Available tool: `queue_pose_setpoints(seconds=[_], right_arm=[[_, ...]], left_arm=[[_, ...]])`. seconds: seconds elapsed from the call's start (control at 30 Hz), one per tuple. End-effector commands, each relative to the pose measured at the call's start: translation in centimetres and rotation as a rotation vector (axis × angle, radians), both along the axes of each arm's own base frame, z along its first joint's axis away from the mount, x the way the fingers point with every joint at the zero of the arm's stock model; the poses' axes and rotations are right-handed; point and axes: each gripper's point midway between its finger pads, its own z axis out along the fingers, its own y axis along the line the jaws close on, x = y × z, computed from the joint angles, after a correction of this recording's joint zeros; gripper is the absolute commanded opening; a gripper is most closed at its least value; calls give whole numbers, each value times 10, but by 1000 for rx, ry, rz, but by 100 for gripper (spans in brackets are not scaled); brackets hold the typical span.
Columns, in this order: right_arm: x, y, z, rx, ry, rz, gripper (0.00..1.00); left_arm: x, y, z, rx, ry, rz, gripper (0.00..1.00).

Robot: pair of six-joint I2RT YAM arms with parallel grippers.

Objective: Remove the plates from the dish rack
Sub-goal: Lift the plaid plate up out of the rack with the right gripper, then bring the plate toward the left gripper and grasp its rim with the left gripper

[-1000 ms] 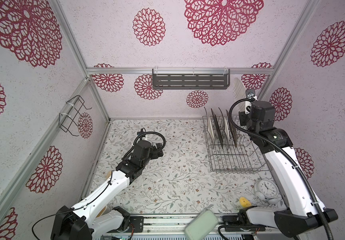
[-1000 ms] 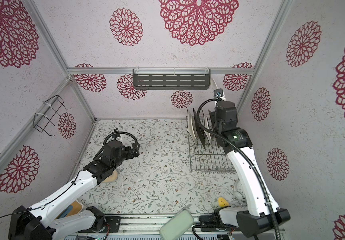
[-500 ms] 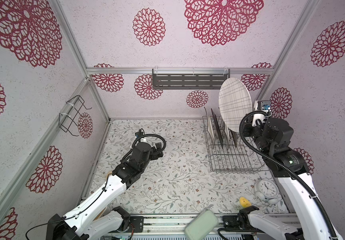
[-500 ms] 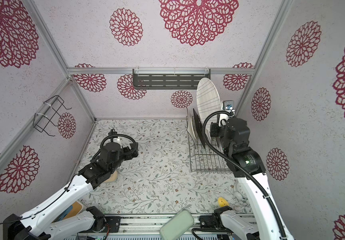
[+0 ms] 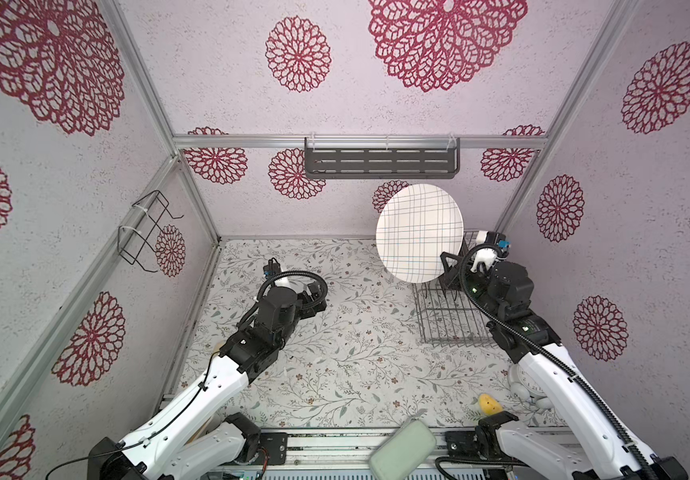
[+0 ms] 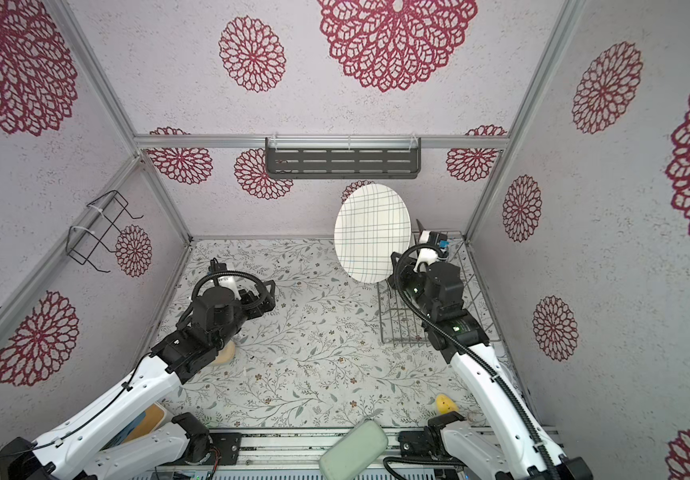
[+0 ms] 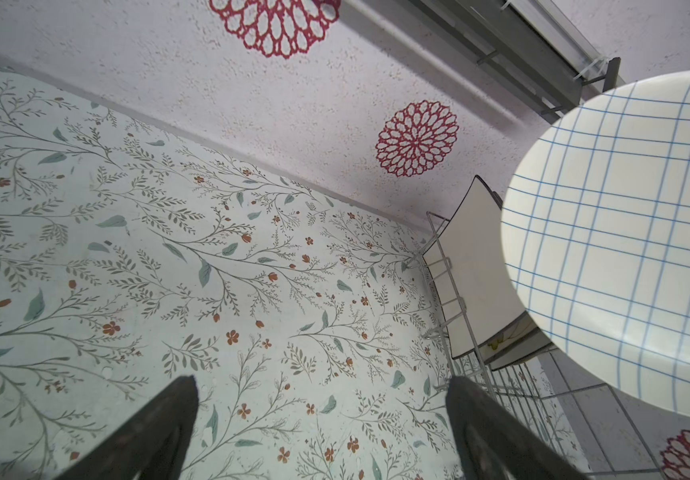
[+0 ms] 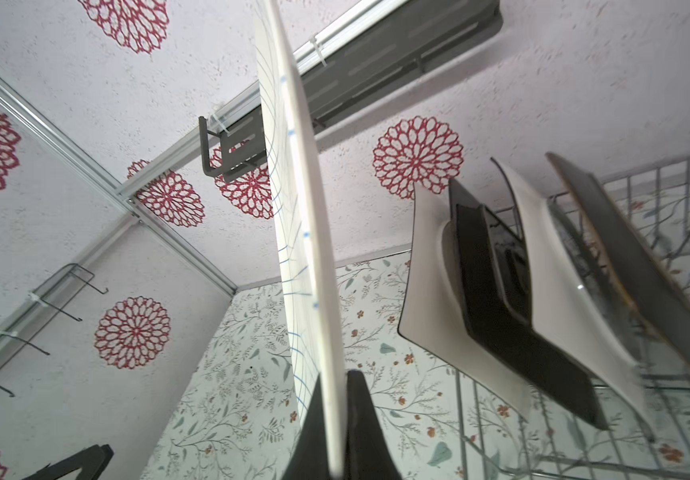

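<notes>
The right tool [image 8: 335,386] pinches the round grid plate [image 5: 419,232] above the dish rack [image 5: 451,328]. The left tool [image 7: 322,384] is wide open and holds nothing

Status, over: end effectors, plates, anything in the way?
Right end effector shut on grid plate, left end effector open, empty. Plate raised clear of dish rack; four plates inside. No obstruction seen.
</notes>
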Motion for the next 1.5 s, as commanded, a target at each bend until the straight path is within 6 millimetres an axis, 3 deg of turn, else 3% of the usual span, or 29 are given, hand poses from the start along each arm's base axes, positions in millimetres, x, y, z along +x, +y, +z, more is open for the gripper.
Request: queue_pose_setpoints(seconds=[0.0, 0.37, 0.67, 1.17, 1.47], right_arm=[[-18, 16, 81, 276, -240, 82, 0], [-16, 28, 51, 460, -194, -23, 0], [-12, 48, 34, 567, -138, 42, 0], [-26, 65, 50, 725, -118, 192, 0], [-35, 72, 52, 711, -91, 251, 0]], left_arm=[[1, -14, 13, -107, -45, -43, 98], [9, -46, 22, -304, -90, -141, 98], [13, -81, 47, -409, -136, -296, 98], [47, -95, 79, -608, -179, -350, 97], [55, -111, 79, -683, -170, -426, 81]])
